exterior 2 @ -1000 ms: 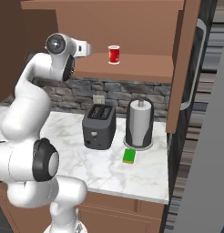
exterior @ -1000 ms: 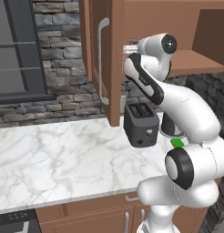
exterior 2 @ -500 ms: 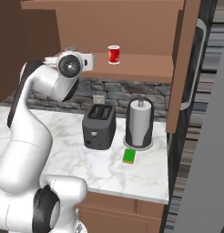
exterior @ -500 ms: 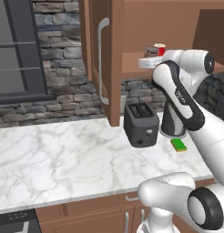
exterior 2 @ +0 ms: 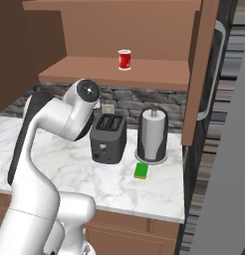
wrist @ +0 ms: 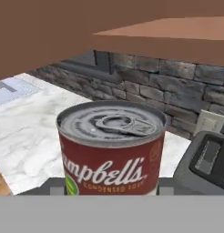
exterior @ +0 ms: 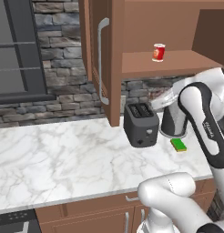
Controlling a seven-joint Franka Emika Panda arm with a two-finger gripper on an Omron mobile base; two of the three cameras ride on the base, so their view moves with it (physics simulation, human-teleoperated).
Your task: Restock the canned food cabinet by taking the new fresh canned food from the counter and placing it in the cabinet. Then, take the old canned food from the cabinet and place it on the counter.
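The new fresh canned food point(exterior: 158, 52) point(exterior 2: 124, 60), small and red, stands alone on the shelf of the open brown cabinet point(exterior: 177, 64) point(exterior 2: 89, 72). A second can point(wrist: 111, 145) with a pale silvery pull-tab top and a red label looms close in the hand view; I take it for the old canned food. It sits upright in my gripper point(wrist: 110, 187), with a dark finger edge on each side of its base. It hangs below the shelf, above the white marble counter point(exterior: 63, 159) point(exterior 2: 119, 185) point(wrist: 22, 132). In the right base view my arm mostly hides the hand.
A black toaster point(exterior: 141, 124) point(exterior 2: 108, 138) point(wrist: 207, 164) stands under the cabinet. A paper towel holder point(exterior: 173, 120) point(exterior 2: 153, 135) and a green sponge point(exterior: 179, 145) point(exterior 2: 141, 171) lie right of it. The cabinet doors point(exterior: 98, 59) point(exterior 2: 204, 64) hang open. The stone wall carries a dark window point(exterior: 18, 50).
My arm has pulled back from the cabinet shelf and swung down below it, to the toaster's height. The red can has stayed on the shelf.
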